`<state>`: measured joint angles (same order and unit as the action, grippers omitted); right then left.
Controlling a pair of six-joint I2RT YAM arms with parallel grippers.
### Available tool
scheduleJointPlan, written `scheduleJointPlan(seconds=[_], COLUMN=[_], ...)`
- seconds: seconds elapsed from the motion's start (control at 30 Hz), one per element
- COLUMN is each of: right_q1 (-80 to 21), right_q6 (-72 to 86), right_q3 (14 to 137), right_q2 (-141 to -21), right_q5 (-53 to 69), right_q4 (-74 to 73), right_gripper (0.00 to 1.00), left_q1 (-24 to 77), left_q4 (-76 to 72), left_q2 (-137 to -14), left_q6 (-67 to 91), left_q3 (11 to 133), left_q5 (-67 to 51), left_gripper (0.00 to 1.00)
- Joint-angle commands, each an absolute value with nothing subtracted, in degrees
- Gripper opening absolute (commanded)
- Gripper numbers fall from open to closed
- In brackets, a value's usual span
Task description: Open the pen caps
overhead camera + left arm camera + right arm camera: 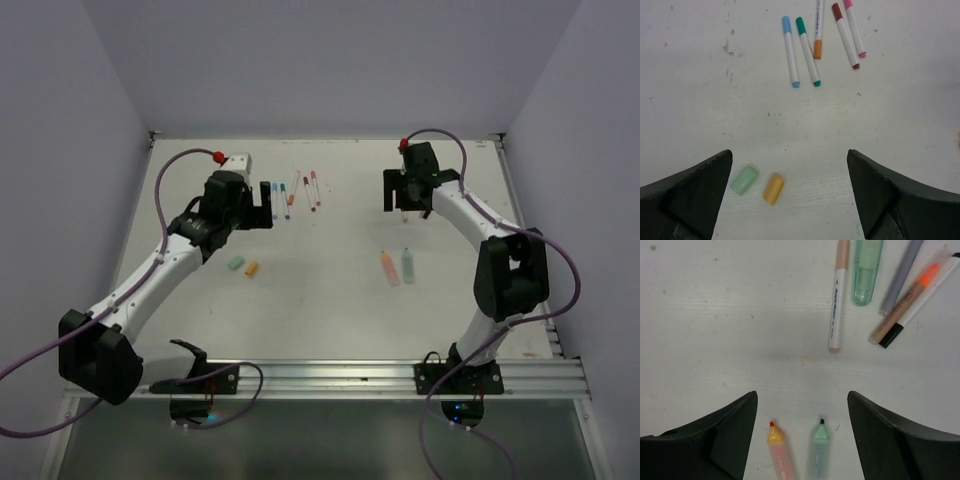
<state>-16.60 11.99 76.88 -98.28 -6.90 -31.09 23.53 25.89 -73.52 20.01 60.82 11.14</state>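
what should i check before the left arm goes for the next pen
1. Left gripper open and empty: ok.
2. Right gripper open and empty: ok.
3. Orange highlighter and green highlighter uncapped, tips bare: ok.
4. Mint green cap and orange cap lying loose, clear of the left fingers: ok.
5. Blue pen ahead of the left gripper, cap apparently on: ok.
6. Room to grasp the blue pen without nudging the green pen close beside it: cannot tell.

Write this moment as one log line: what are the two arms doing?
left gripper: open, empty | right gripper: open, empty | mint cap, orange cap: lying loose | orange highlighter, green highlighter: uncapped
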Motion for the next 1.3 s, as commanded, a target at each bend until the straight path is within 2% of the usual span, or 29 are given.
scheduleJointPlan(seconds=[0.0,0.27,0.57,0.7,0.73,0.8,0.83,0.97,1.27], right_q1=[-14.1,-10.9,-10.9,-11.0,-11.1,-11.2,-11.8,-15.2,-28.9], right_q6=[12.9,12.5,12.0,11.6,11.3,11.1,10.5,9.9,16.3], right_q3=[81.4,88.3,92.1,92.4,92.4,91.3,90.7,85.1,66.6], right_q2=[-103.7,-116.3,-123.4,-124.7,-124.8,-123.9,-123.3,-117.1,-95.0], right_q5=[-6.9,-4.4,-5.0,-4.3,-3.2,-1.4,-0.4,8.1,20.0], right_q4=[-28.3,-27.3,-27.9,-28.7,-28.7,-28.0,-26.6,-22.0,-0.5], right_gripper=[0.76,0.58,0.49,0.32,0.22,0.11,0.02,0.00,0.00], left_q1=[22.8,22.6,22.6,22.6,22.6,22.6,22.6,22.6,22.6], left_q4=[16.5,9.8,8.1,7.6,7.7,7.6,7.4,5.4,-2.5], left_q2=[-69.4,-64.7,-65.5,-65.6,-65.6,-65.7,-65.7,-66.0,-68.1], left_q6=[17.9,15.6,15.4,16.0,16.5,17.1,17.9,20.9,30.1], left_q3=[55.6,49.3,49.1,49.3,49.5,49.9,50.1,51.1,52.3], left_q5=[14.6,13.7,9.5,6.9,6.2,4.1,3.4,-2.3,-11.9], left_gripper=[1.00,1.00,1.00,1.00,1.00,1.00,1.00,1.00,1.00])
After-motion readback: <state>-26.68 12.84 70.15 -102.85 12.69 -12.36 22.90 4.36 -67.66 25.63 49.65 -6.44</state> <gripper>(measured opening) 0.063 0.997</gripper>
